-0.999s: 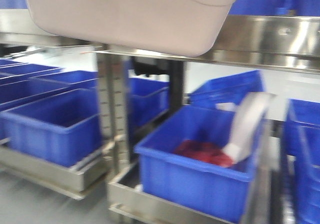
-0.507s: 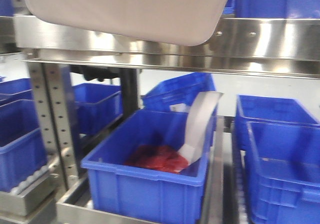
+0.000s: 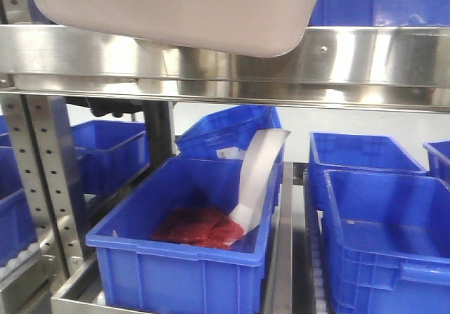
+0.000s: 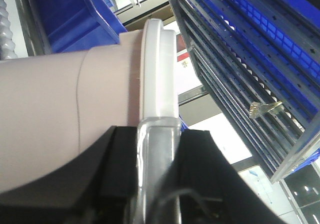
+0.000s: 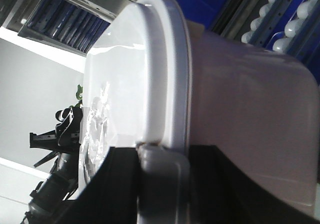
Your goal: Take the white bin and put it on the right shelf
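The white bin [image 3: 176,12] is a pinkish-beige tote held up at the top of the front view, its underside above and in front of the right shelf's broad steel front rail [image 3: 365,54]. My left gripper [image 4: 157,149] is shut on the bin's white rim [image 4: 157,73] at one end. My right gripper [image 5: 162,169] is shut on the rim and lid edge [image 5: 165,73] at the other end. The bin's beige wall [image 5: 250,114] fills much of the right wrist view. Neither gripper shows in the front view.
Below the rail stand several blue crates; the nearest [image 3: 183,258] holds a red bag [image 3: 193,226] and a white strip [image 3: 256,180]. Another crate [image 3: 383,244] is at the right. A perforated upright [image 3: 46,180] stands at the left. Roller tracks [image 4: 235,68] pass close by the left gripper.
The view has swung right along the rack: the upright and crates slid left in frame, the front rail now spans the picture. The bin stays held at the top.
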Motion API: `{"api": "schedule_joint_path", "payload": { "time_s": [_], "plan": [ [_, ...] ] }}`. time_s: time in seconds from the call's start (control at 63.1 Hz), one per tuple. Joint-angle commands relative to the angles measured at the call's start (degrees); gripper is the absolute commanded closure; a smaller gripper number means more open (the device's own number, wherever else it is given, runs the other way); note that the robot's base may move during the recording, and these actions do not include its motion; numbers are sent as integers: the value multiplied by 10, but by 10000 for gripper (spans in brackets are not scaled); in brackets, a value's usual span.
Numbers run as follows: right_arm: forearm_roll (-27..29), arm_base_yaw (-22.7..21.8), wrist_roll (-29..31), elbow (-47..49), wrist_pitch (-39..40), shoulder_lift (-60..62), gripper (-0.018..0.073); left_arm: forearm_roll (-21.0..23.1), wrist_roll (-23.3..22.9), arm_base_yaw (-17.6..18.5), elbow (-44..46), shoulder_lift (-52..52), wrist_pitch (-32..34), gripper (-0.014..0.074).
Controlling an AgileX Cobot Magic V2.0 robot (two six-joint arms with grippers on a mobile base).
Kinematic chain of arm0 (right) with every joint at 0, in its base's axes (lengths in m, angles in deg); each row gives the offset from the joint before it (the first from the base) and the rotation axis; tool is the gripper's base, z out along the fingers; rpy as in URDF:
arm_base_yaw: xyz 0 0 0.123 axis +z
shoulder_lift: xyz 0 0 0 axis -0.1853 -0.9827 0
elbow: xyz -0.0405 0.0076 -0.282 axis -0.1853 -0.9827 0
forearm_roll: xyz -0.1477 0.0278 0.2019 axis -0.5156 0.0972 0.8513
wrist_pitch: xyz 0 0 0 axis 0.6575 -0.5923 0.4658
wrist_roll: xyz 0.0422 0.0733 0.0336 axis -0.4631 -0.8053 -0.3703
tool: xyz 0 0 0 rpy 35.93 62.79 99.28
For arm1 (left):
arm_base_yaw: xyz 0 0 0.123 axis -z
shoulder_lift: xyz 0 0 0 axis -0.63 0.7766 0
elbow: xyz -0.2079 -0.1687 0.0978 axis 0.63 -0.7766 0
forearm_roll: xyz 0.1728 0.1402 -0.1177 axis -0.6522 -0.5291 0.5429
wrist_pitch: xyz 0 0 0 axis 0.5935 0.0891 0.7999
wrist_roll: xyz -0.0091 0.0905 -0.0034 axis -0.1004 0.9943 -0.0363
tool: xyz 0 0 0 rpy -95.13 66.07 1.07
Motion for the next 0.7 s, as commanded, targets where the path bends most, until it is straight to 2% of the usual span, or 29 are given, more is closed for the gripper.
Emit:
{"api": "schedule_joint_path", "payload": {
  "time_s": [0.0,0.682],
  "plan": [
    [21,5,9,18,-30,25,387,19,5,11,17,-27,-97,700],
    [21,5,9,18,-30,25,387,19,5,11,17,-27,-97,700]
  ]
}}
